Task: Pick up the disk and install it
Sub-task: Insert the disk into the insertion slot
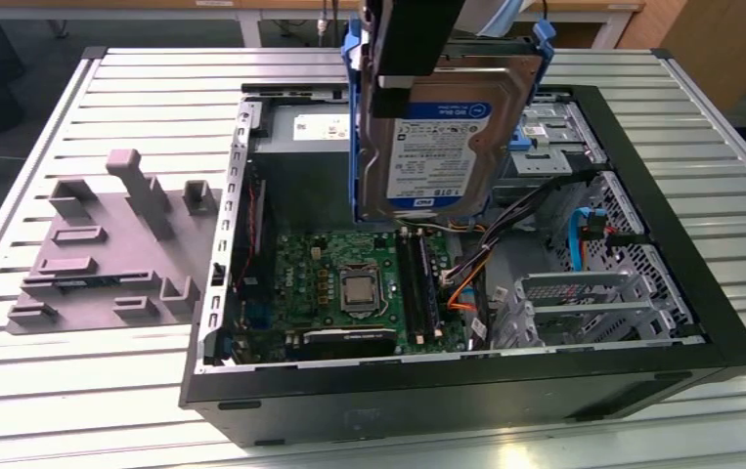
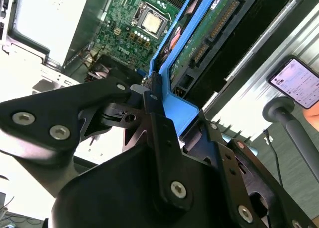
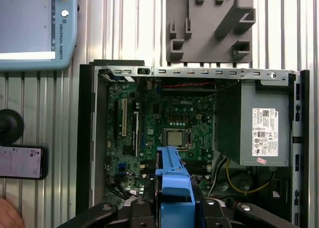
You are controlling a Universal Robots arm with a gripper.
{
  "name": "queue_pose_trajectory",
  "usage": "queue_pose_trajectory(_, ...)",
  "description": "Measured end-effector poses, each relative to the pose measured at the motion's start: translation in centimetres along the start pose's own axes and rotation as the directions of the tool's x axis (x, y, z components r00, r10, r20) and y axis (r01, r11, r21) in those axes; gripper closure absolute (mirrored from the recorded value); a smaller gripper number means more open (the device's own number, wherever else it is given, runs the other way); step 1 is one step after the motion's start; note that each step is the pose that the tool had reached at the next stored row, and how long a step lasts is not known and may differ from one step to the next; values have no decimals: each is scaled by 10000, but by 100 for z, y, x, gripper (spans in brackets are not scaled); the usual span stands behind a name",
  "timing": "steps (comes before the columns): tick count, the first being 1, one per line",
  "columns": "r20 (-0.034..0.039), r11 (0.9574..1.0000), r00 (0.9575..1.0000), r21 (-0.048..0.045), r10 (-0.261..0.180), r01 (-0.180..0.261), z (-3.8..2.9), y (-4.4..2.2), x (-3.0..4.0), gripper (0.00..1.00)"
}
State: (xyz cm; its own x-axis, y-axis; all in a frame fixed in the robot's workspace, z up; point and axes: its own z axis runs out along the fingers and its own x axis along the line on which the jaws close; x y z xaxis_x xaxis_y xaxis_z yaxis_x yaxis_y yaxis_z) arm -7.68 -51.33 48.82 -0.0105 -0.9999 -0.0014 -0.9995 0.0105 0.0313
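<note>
The disk [image 1: 435, 147], a silver drive with a white-and-blue label and blue side rails, hangs upright over the open computer case [image 1: 685, 322], above the motherboard [image 1: 346, 283]. My gripper [image 1: 396, 68] comes down from above and is shut on the disk's upper end. In the second wrist view the fingers [image 2: 152, 96] clamp the blue rail [image 2: 172, 106], with the disk's green circuit side [image 2: 207, 39] beyond them. In the first wrist view the blue rail [image 3: 173, 180] sticks out from the gripper [image 3: 174, 210] over the motherboard [image 3: 169, 123].
A grey fixture plate [image 1: 106, 244] with upright blocks lies on the slatted table at the exterior view's left. Inside the case sit a grey power supply [image 3: 254, 123] and a metal drive cage [image 1: 594, 303] with loose cables. A teach pendant [image 3: 30, 29], a phone [image 3: 22, 162] and a hand [image 3: 7, 215] are beside the case.
</note>
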Motion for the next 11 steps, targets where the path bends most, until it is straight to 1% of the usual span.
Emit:
queue_pose_trajectory(3, 0, 10000, 10000, 0, 0, 0, 0, -1, 46, 64)
queue_pose_trajectory(6, 1, 10000, 10000, 1, 0, 0, 2, -15, 62, 64)
queue_pose_trajectory(8, 0, 10000, 10000, 0, 0, 0, 2, -45, 65, 64)
queue_pose_trajectory(11, 0, 10000, 10000, 1, 0, 0, 3, -110, 68, 64)
